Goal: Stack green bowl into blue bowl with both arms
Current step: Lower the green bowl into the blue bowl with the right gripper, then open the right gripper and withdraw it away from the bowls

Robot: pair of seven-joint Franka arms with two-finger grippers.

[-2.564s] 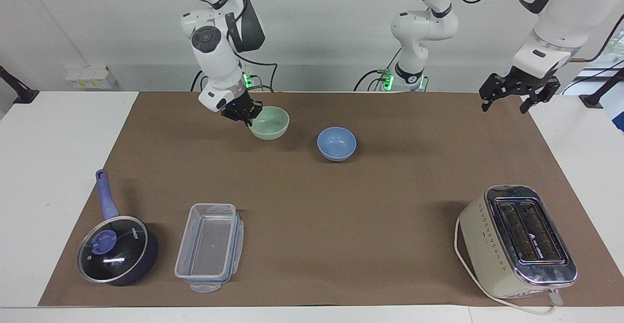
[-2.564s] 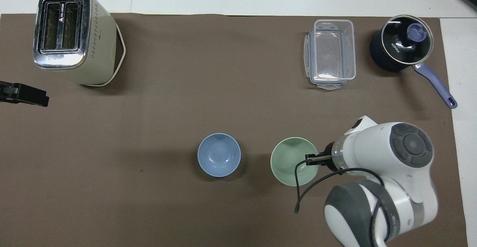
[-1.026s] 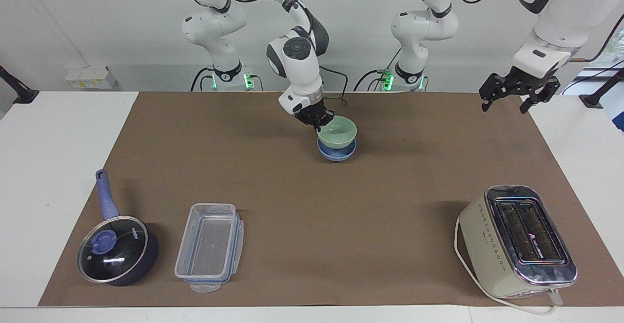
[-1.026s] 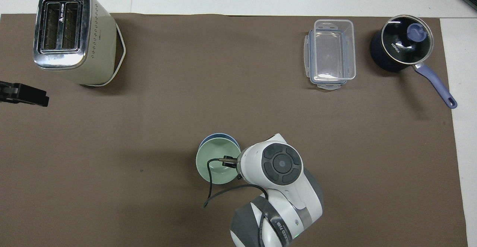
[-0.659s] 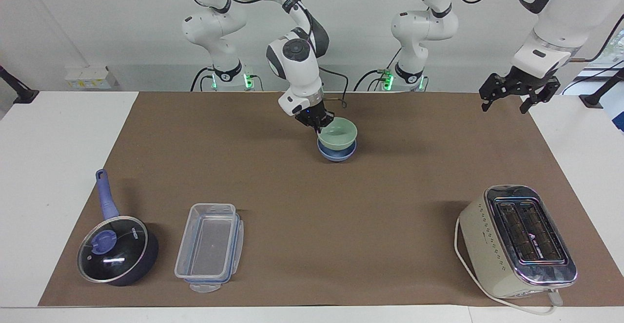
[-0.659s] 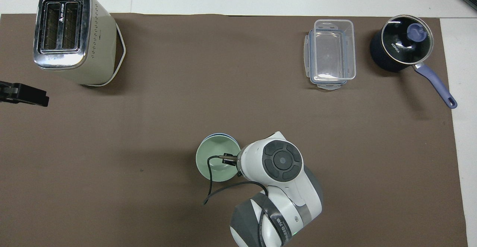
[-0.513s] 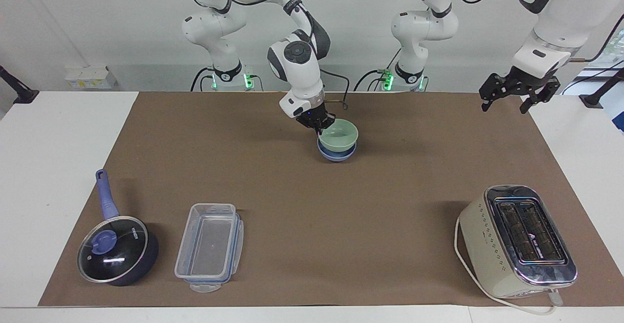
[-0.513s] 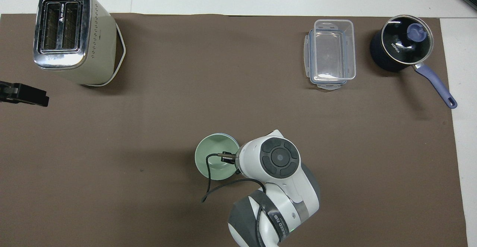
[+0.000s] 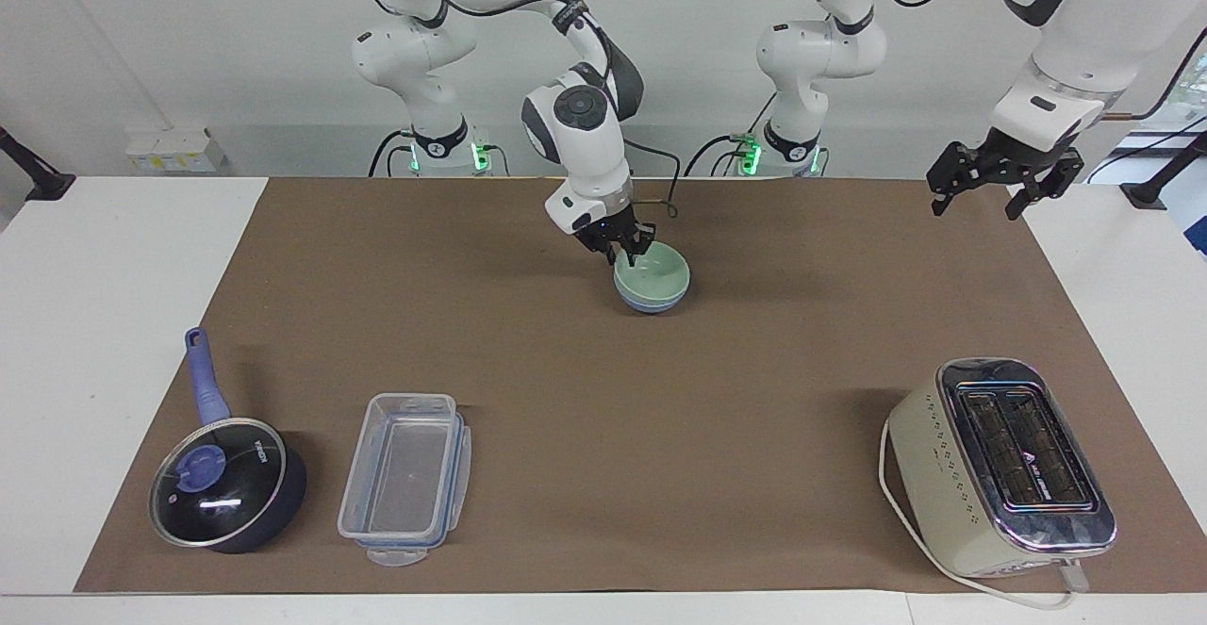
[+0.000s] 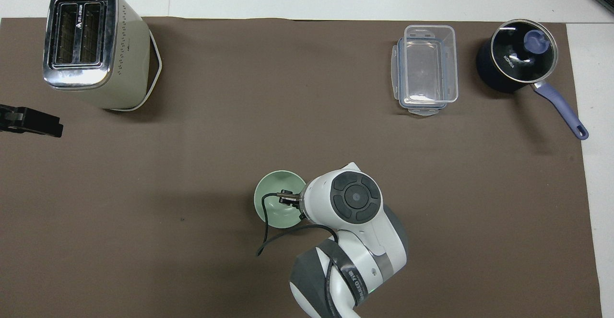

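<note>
Right gripper (image 9: 624,253): we are seeing it over the green bowl's rim, fingers parted, gripping nothing.
Green bowl (image 9: 657,271): sitting nested in the blue bowl (image 9: 651,304).
Left gripper (image 9: 1001,177): hanging wide open, waiting.

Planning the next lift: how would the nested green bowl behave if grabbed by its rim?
The green bowl looks rigid, so a rim pinch probably holds. Its matte, plain surface might still slip. Seated in the blue bowl, it could drag that along.
</note>
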